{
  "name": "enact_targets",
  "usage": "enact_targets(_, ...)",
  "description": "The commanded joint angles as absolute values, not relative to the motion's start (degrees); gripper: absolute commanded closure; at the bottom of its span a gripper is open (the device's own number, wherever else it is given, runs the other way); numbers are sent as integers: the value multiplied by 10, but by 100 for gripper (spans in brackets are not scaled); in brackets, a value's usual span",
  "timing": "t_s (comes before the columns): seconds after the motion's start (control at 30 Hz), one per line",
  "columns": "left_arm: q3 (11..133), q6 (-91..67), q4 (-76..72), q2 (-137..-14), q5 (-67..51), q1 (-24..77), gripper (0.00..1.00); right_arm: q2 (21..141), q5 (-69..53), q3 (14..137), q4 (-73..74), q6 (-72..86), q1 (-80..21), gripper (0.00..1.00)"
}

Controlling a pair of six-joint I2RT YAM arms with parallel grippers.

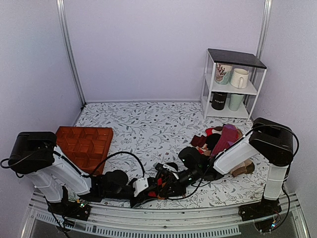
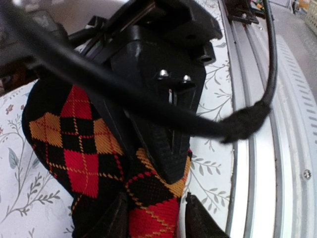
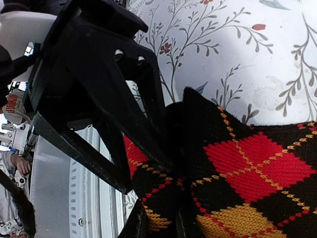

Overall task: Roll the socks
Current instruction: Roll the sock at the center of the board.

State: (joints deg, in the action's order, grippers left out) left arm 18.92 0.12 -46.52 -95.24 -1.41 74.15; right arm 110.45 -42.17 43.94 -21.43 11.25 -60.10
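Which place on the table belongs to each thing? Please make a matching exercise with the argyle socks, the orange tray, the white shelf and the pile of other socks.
Things:
1. argyle socks
2. orange tray
3. white shelf
4. sock pile

Places:
A. far right corner
B. left side
C. near edge, in the middle
D. right side, between the shelf and the near edge

Pairs: 1-C, 2-B, 3-A, 4-D

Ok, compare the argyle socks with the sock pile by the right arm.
The argyle socks are black with red and orange diamonds; the sock pile is maroon, purple and tan. The argyle socks lie at the near edge; the sock pile sits further right. The right end effector pinches the argyle socks; nothing grips the sock pile. Both lie on the table.
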Motion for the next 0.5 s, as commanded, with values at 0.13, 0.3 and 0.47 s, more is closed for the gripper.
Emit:
enact_targets(0.13,141,-22,-462,-921,-7,762,53,1166,-351,412,-49,108,-597,96)
enact_targets(0.3,150,-7,-461,-935,1,762,55,1171,-350,419,-45,105,-597,96)
enact_targets(0.47,170,-5,-465,-969,-9,762,59,1172,-350,420,-43,105,-596,96)
